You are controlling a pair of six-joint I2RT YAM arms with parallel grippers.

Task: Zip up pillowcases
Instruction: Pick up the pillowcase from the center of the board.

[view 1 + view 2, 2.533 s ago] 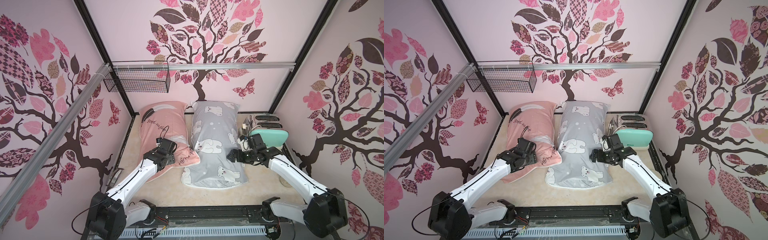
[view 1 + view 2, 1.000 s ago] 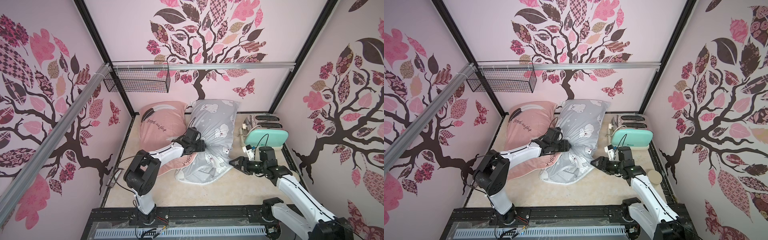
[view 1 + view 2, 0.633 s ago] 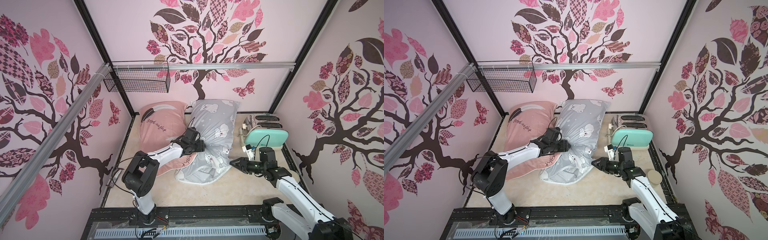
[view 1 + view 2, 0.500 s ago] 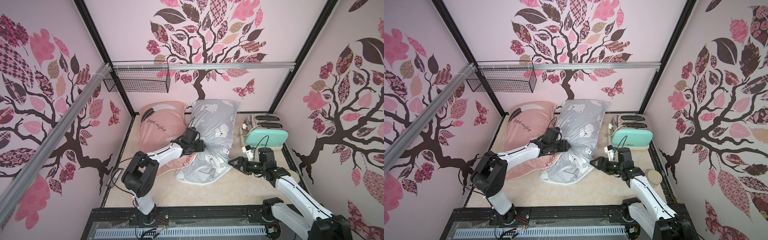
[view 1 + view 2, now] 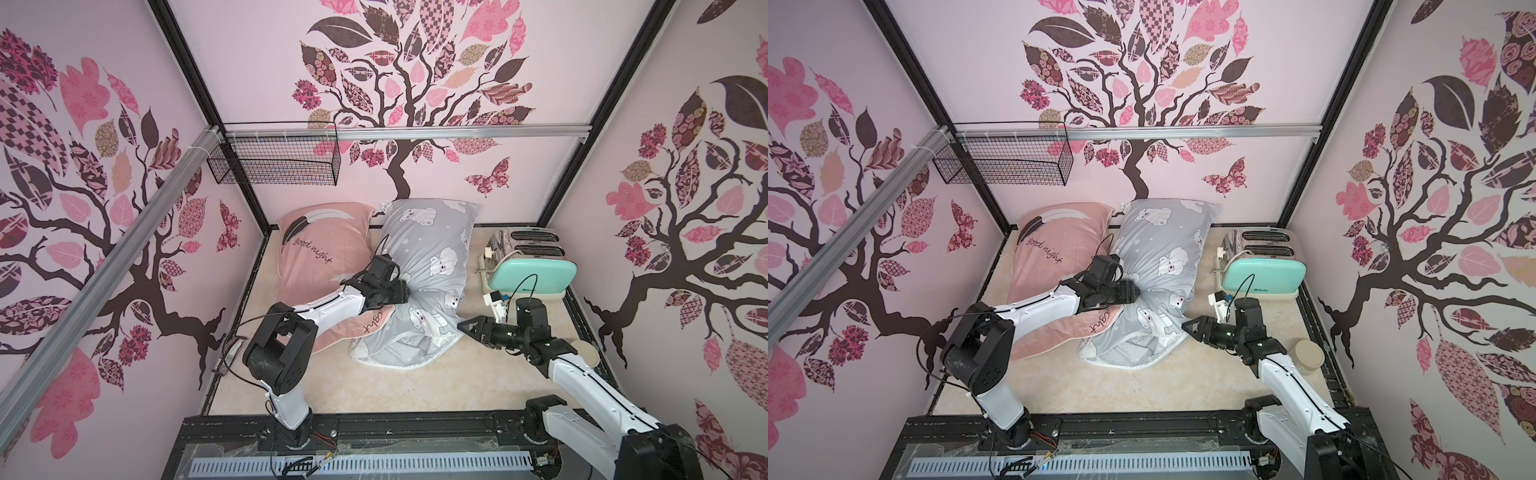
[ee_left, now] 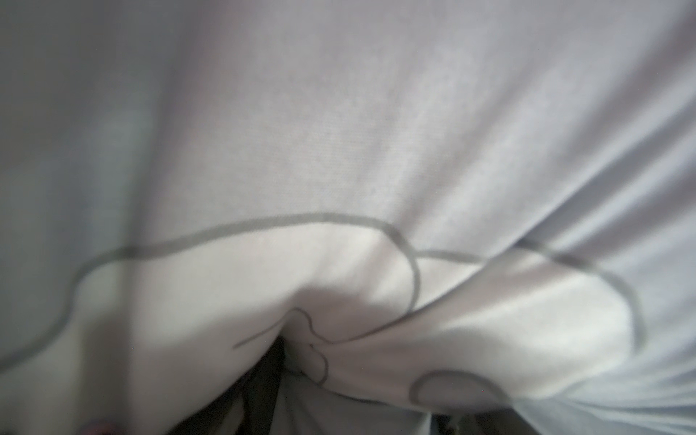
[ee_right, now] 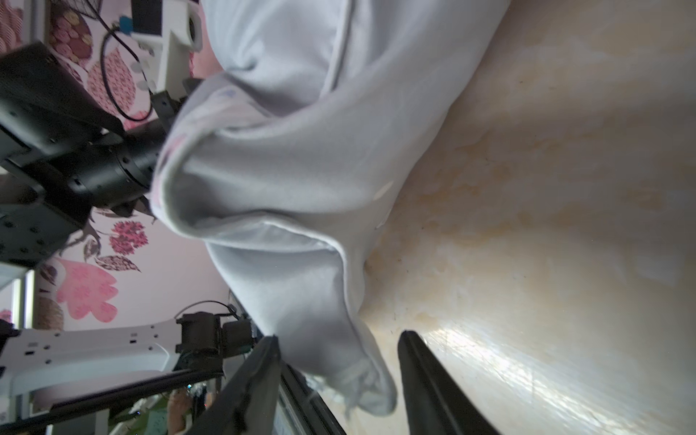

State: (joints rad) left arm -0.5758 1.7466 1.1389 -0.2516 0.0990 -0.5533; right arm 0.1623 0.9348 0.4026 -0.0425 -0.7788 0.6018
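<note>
While the left gripper (image 5: 408,292) pinches bunched fabric at the middle of the grey pillow (image 5: 432,245) — which lies against the pink pillow (image 5: 322,245) — the right gripper (image 7: 341,337) has its fingers (image 7: 429,376) spread, the grey corner hanging between them, unclamped.

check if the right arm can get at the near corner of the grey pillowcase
Probably yes: the right arm has its jaws open on either side of a loose corner of the grey pillowcase, with nothing between.
</note>
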